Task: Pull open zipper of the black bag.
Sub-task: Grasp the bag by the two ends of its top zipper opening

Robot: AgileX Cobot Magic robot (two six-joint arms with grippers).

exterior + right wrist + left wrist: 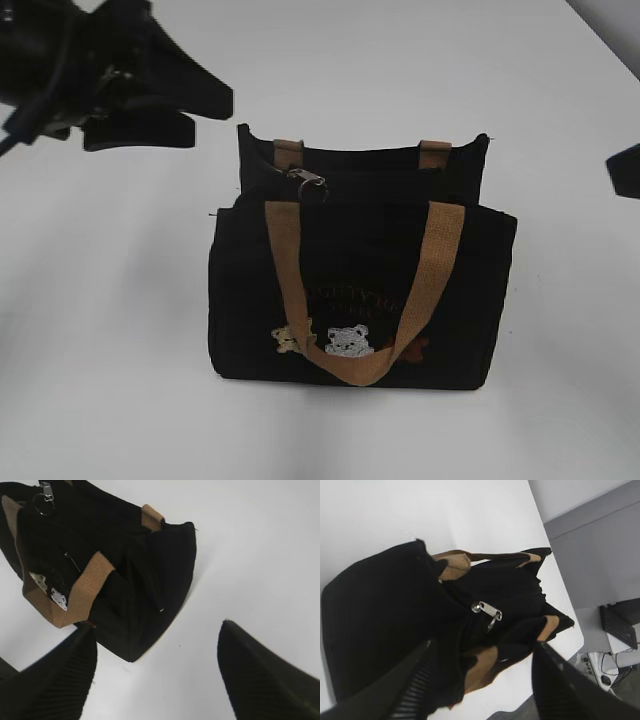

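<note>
I see the black bag (365, 290) upright mid-surface (100, 350), its silver zipper pull (308, 183) at the top's left end, my left gripper (482, 680) released above it, my right gripper (155, 675) released beside it, both empty.

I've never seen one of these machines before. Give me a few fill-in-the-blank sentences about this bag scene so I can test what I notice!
1. The black bag stands on a ____ table.
2. Its webbing handles are ____ in colour.
3. The silver zipper pull sits near the bag's ____ end in the exterior view.
4. Neither the left pincer nor the right pincer is ____ the bag.

Missing words: white; tan; left; touching
</note>
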